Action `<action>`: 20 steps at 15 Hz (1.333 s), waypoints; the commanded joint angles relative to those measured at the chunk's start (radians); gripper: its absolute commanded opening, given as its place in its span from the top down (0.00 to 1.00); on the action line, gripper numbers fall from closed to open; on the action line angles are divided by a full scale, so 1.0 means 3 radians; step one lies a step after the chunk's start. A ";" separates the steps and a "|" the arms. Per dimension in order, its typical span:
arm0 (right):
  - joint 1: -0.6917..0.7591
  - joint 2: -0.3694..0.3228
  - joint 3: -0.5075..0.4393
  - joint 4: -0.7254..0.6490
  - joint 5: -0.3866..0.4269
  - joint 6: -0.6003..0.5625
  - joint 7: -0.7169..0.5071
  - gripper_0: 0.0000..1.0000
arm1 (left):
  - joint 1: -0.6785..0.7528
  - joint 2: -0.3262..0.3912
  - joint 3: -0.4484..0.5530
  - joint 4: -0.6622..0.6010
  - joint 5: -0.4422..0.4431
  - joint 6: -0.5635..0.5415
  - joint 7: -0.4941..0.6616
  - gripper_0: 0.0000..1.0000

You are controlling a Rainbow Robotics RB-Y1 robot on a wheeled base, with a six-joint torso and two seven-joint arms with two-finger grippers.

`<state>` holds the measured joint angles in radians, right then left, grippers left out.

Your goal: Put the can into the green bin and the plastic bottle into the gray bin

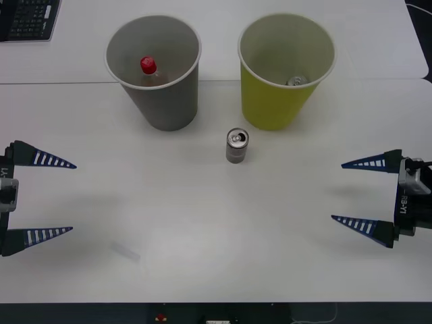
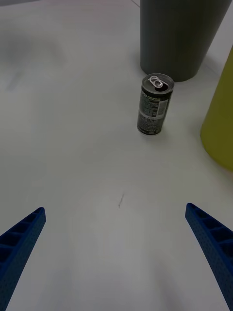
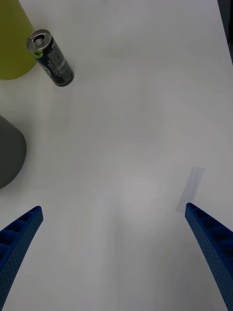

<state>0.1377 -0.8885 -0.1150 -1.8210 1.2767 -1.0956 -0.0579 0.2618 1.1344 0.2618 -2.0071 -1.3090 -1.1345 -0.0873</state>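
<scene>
The can (image 1: 237, 146), dark-sided with a silver top, stands upright on the white table in front of the gap between the two bins; it is also in the right wrist view (image 2: 154, 104) and the left wrist view (image 3: 51, 57). The plastic bottle (image 1: 148, 67) with its red cap sits inside the gray bin (image 1: 165, 101). To its right, the green bin (image 1: 273, 101) holds another silver-topped can (image 1: 296, 82). My left gripper (image 1: 72, 197) is open at the table's left side, and my right gripper (image 1: 337, 191) is open at the right, both well away from the can and holding nothing.
A dark keyboard (image 1: 27, 19) lies at the far left corner. A small clear strip (image 1: 125, 251) lies flat on the table near my left gripper. The table's front edge (image 1: 216, 302) runs well below both grippers in the front view.
</scene>
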 commanded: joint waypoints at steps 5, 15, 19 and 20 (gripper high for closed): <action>-0.0157 0.0344 0.0368 0.0307 -0.0073 0.0487 0.0070 0.00 | 0.0000 0.0000 0.0000 0.0000 0.0000 0.0000 0.0000 0.00; -0.0198 0.0901 0.0895 0.0307 -0.0068 0.1607 0.0055 0.00 | 0.0000 0.0000 0.0000 0.0000 0.0000 0.0000 0.0000 0.00; -0.0403 0.1259 0.1161 0.0481 0.0152 0.1965 0.0045 0.00 | 0.0000 0.0000 0.0000 0.0000 0.0000 0.0000 0.0000 0.00; -0.0495 0.1361 0.1181 0.0609 0.0198 0.1960 0.0055 0.00 | 0.0000 0.0000 0.0000 0.0000 0.0000 0.0000 0.0000 0.00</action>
<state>0.0082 -0.5023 0.2347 -1.6650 1.3272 -0.5069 -0.0444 0.2618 1.1345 0.2618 -2.0071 -1.3090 -1.1345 -0.0873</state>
